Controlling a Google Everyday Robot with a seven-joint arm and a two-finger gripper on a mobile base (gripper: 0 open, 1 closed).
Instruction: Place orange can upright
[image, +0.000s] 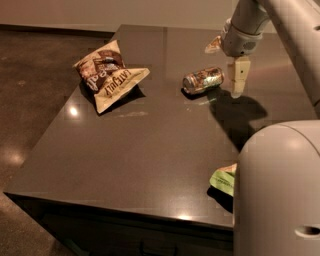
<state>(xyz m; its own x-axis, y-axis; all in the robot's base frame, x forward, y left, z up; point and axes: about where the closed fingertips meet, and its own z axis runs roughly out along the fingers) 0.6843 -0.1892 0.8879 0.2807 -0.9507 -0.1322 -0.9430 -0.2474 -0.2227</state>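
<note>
One orange can (203, 80) lies beside the gripper (238, 89).

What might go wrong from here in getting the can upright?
The orange can lies on its side beside the gripper; a glancing touch may roll it across the glossy table. The robot's arm hides most of the green snack bag near the table's front edge and might push it off.

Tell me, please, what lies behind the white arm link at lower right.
Only a corner of a green bag shows; the arm covers the rest. The gripper hovers beside the lying orange can.
</note>
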